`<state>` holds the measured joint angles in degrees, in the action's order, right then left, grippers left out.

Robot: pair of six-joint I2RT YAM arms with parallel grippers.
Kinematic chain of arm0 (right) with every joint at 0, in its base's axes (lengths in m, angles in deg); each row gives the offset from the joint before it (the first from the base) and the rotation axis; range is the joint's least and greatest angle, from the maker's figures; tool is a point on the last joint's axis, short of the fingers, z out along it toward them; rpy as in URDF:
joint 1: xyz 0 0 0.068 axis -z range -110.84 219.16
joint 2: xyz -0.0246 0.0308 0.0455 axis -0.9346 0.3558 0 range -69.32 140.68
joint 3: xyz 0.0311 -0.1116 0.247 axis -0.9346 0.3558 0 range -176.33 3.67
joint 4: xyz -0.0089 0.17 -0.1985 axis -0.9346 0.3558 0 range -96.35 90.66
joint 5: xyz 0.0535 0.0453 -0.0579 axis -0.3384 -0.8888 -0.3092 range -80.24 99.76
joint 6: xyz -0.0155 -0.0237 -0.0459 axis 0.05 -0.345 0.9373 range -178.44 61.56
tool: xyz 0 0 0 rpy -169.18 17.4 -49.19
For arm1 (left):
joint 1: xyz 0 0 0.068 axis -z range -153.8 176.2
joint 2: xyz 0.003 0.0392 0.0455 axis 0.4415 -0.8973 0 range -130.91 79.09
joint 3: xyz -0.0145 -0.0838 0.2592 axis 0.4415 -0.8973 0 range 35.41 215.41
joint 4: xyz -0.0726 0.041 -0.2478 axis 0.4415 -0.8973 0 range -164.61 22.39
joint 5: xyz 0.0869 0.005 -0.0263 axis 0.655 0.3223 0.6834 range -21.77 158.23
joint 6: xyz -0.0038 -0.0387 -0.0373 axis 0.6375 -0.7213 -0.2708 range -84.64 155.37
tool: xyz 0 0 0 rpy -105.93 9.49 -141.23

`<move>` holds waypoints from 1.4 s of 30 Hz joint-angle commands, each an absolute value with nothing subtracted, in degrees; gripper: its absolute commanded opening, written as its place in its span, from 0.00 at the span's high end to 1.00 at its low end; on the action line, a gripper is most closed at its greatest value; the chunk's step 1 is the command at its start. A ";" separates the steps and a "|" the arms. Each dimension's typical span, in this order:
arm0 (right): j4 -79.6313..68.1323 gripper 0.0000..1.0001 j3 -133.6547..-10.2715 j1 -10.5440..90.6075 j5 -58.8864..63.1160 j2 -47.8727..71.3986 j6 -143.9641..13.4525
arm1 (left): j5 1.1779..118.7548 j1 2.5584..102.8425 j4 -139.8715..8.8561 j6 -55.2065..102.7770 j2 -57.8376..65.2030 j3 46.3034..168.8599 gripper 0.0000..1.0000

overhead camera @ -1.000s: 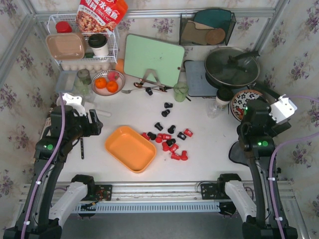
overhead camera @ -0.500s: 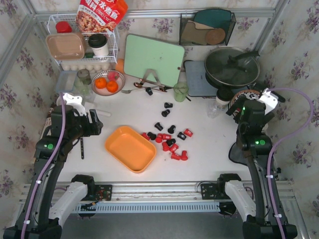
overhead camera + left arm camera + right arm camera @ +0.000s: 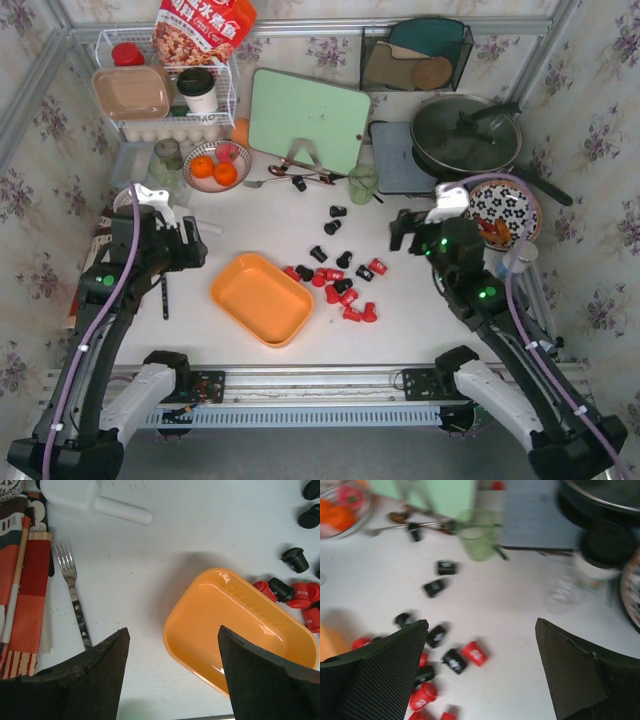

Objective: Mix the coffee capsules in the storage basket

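The orange storage basket (image 3: 262,298) lies empty at the table's front middle; it also shows in the left wrist view (image 3: 235,625). Red and black coffee capsules (image 3: 340,285) lie scattered on the table just right of it, with more black ones (image 3: 335,218) farther back; they show in the right wrist view (image 3: 454,660) and at the left wrist view's right edge (image 3: 295,587). My left gripper (image 3: 192,245) is open and empty, above the table left of the basket (image 3: 172,677). My right gripper (image 3: 403,228) is open and empty, above the table right of the capsules (image 3: 482,670).
A fork (image 3: 72,597), a striped cloth (image 3: 22,590) and a white scoop (image 3: 95,500) lie left of the basket. A green cup (image 3: 362,184), cutting board (image 3: 307,118), pan (image 3: 465,132), patterned bowl (image 3: 505,212), clear jar (image 3: 434,216) and fruit bowl (image 3: 216,166) stand behind.
My right arm has swung left and forward from the table's right edge to a spot right of the capsules. The left arm has barely moved.
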<state>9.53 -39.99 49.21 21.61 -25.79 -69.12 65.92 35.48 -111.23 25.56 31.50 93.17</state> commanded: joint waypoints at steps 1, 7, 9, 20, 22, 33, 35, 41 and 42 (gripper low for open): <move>-4.62 0.04 -35.89 36.91 25.99 -26.03 -60.84 | 68.23 35.43 -110.68 22.17 30.19 92.63 0.24; -18.02 0.06 -28.08 27.97 20.93 -23.12 -58.17 | 65.62 35.34 -113.30 15.49 27.31 92.10 0.01; -20.84 0.07 -25.78 27.03 19.89 -20.89 -57.50 | 65.10 35.34 -115.64 12.11 26.70 92.23 0.01; -31.45 0.09 -16.32 26.56 20.30 -15.03 -61.75 | 64.98 41.65 -122.96 -5.75 31.79 82.23 0.19; -32.91 0.10 -14.19 26.53 22.62 -15.29 -63.25 | 67.07 45.67 -122.06 -10.55 31.28 79.16 0.22; -33.28 0.11 -11.74 26.52 24.89 -18.29 -66.68 | 76.84 61.27 -110.90 -28.05 20.05 72.95 0.35; -33.17 0.11 -11.56 26.45 24.83 -18.80 -66.75 | 77.10 61.84 -110.44 -28.84 17.85 72.93 0.36; -32.81 0.11 -11.45 26.44 23.87 -19.92 -67.10 | 81.79 64.14 -112.09 -30.42 17.37 73.47 0.55; -32.71 0.11 -11.45 26.47 23.82 -19.97 -67.16 | 82.55 64.24 -112.57 -30.77 17.92 73.47 0.58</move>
<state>-31.71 -11.51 26.53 24.52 -19.58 -66.82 77.94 63.70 -111.95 -28.18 16.81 73.04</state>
